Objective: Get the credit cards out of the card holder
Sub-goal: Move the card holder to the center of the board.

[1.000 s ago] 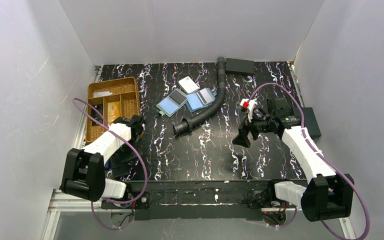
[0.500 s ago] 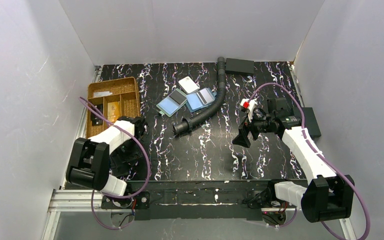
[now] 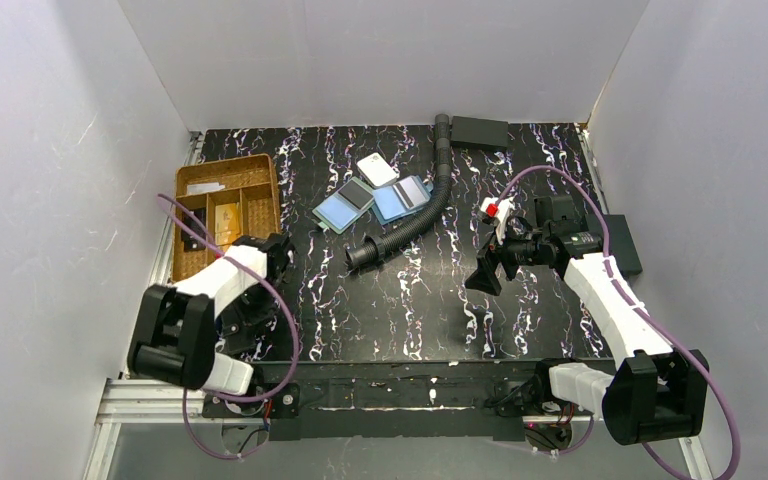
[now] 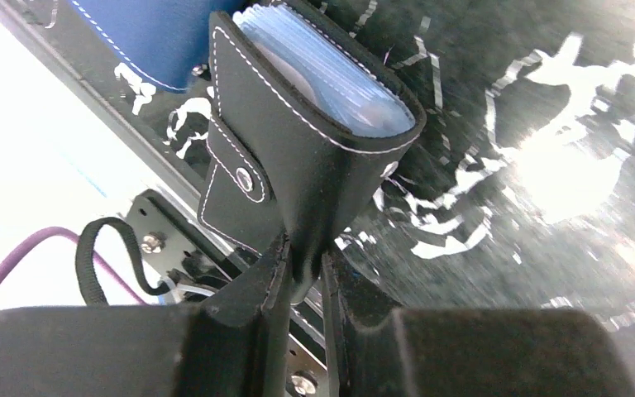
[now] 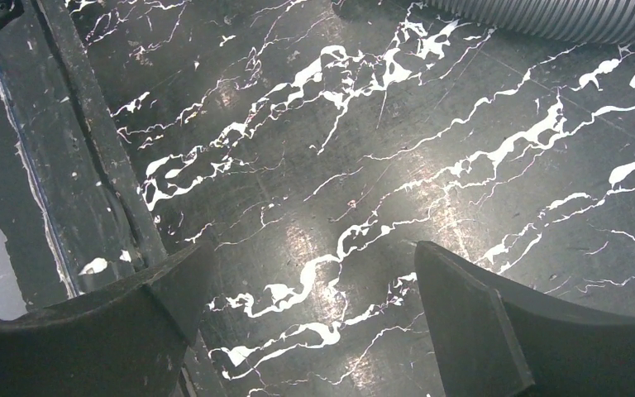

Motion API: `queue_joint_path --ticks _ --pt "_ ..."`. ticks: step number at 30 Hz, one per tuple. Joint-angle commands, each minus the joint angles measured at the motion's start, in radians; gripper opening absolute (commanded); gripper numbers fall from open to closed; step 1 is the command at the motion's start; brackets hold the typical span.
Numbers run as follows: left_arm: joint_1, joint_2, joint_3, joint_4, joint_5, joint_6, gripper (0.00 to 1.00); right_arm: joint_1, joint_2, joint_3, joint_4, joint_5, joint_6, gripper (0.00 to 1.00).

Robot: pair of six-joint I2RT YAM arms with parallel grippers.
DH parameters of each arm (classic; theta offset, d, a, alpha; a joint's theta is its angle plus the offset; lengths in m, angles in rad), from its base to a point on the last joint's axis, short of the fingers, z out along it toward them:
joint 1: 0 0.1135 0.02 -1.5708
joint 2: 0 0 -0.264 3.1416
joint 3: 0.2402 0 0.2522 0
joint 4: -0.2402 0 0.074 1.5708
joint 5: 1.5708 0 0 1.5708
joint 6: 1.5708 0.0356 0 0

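Our left tool (image 4: 304,265) pinches one thin edge of the holder (image 4: 298,141) at the tabletop's (image 4: 546,124) near-left corner; the right tool (image 5: 306,273) gapes wide, empty. So slim a bite may slip, or the holder twist, once hidden cards are tugged from its pale sleeves (image 4: 331,74).

The tray (image 3: 228,190) is sitting at the bench's (image 3: 410,310) back left. To its right, two overlapping flat rectangles (image 3: 370,203) are lying, with a tag (image 3: 377,168) just behind them and a hose (image 3: 430,205) running along their right side. At the near left, the card holder (image 4: 314,141) is sitting between the left tool's (image 4: 302,265) fingers, with a pouch (image 4: 145,33) just beyond it.
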Motion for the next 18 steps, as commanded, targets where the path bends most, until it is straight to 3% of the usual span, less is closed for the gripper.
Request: queue_joint_path --ticks 1,6,11,18 --pt "-0.044 -0.141 -0.008 0.044 0.089 0.01 0.0 0.005 -0.014 -0.005 0.007 0.004 -0.019 1.0" --pt "-0.18 -0.188 -0.001 0.022 0.149 -0.063 0.0 0.005 -0.007 -0.007 0.009 0.019 -0.023 1.0" --pt "-0.384 -0.197 0.03 0.017 0.171 -0.197 0.0 0.005 0.001 -0.011 0.008 0.024 -0.034 1.0" --pt "-0.688 0.028 0.288 0.037 0.14 -0.318 0.0 0.004 0.007 -0.013 0.004 0.037 -0.054 1.0"
